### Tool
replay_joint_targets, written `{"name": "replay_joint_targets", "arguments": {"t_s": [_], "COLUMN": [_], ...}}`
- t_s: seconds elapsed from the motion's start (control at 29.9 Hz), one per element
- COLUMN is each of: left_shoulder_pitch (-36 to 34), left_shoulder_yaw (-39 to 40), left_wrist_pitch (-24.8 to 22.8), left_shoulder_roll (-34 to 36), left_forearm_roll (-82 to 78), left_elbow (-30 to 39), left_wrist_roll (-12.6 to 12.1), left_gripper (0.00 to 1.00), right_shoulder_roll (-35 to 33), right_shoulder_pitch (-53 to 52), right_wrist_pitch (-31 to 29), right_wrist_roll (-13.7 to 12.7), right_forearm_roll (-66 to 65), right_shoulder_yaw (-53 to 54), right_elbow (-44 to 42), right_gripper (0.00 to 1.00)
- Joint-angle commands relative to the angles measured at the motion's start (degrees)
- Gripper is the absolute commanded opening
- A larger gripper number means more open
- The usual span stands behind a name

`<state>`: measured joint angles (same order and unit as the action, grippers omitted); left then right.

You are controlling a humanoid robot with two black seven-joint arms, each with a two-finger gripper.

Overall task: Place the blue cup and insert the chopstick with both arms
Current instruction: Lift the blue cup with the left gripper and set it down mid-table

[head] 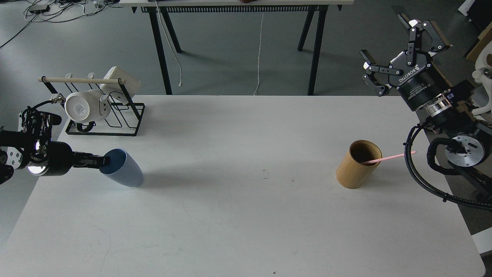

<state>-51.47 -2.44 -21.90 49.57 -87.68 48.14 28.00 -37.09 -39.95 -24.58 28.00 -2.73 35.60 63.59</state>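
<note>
The blue cup [125,171] is at the table's left, tilted with its mouth turned left toward my left gripper [96,161]. The gripper's thin fingers reach in from the left and meet at the cup's rim, shut on it. A single pale-pink chopstick [392,157] leans out to the right of a tan bamboo cylinder [355,165] at the table's right. My right gripper [386,44] is open and empty, held high beyond the table's back right corner, well above and behind the cylinder.
A black wire rack [115,119] with white mugs [82,107] and a pale wooden dowel [82,80] stands at the back left, just behind the cup. The white table [246,215] stretches between cup and cylinder. Black table legs [161,50] stand behind.
</note>
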Motion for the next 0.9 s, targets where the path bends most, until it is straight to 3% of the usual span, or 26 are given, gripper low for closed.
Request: {"name": "replay_joint_targets", "arguments": {"t_s": [0.0, 0.13, 0.33, 0.47, 0.6, 0.74, 0.87], "left_shoulder_pitch": [0.0, -0.6, -5.6, -14.4, -23.8, -32.6, -33.3], "left_shoulder_yaw": [0.2, 0.9, 7.9, 6.1, -3.3, -16.6, -24.4], "left_wrist_pitch": [2.0, 4.1, 4.0, 0.8, 0.6, 1.2, 2.2], "left_shoulder_roll": [1.1, 4.3, 10.7, 9.6, 0.9, -13.2, -27.0], "left_forearm_roll": [1.2, 4.8, 8.8, 10.3, 9.8, 9.6, 7.8], "left_elbow": [3.0, 8.4, 26.2, 27.9, 22.4, 12.1, 0.6], "left_wrist_roll": [0.0, 0.0, 0.0, 0.0, 0.0, 0.0, 0.0], "left_gripper": [0.0, 0.0, 0.0, 0.0, 0.0, 0.0, 0.0], "right_shoulder_roll": [0.0, 0.0, -0.8, -2.6, -6.1, -9.7, -11.2], "right_shoulder_pitch": [0.1, 0.1, 0.1, 0.1, 0.3, 3.6, 5.9], "right_wrist_pitch": [0.1, 0.1, 0.1, 0.0, -0.4, -0.8, -1.5], "right_wrist_roll": [0.0, 0.0, 0.0, 0.0, 0.0, 0.0, 0.0], "right_forearm_roll": [0.0, 0.0, 0.1, 0.4, 0.9, 2.6, 3.9], "right_shoulder_yaw": [0.1, 0.2, 3.2, 7.4, 8.6, 8.7, 8.7], "right_elbow": [0.0, 0.0, -2.0, -5.8, -9.0, -9.0, -8.5], "right_gripper": [0.99, 0.99, 0.99, 0.99, 0.99, 0.99, 0.99]}}
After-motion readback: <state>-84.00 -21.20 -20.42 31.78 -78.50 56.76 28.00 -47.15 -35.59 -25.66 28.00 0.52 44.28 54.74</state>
